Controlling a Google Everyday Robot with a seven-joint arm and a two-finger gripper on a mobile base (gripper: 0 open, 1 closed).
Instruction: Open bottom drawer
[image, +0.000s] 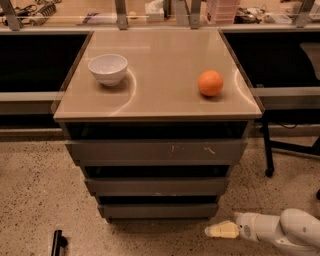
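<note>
The bottom drawer (158, 210) is the lowest and narrowest of three grey handle-less fronts in the cabinet, and it looks closed and flush. The middle drawer front (157, 187) and the wide top front (156, 151) with pale scratches sit above it. My gripper (216, 230) is low at the lower right, just above the floor. Its pale tip points left toward the drawer's right corner, just below it, not touching. The white arm (290, 231) comes in from the right edge.
A white bowl (107, 68) and an orange (210, 83) rest on the tan cabinet top (155, 102). A black object (58, 242) lies on the speckled floor at lower left. A dark chair leg (267, 150) stands right of the cabinet. Shelving runs behind.
</note>
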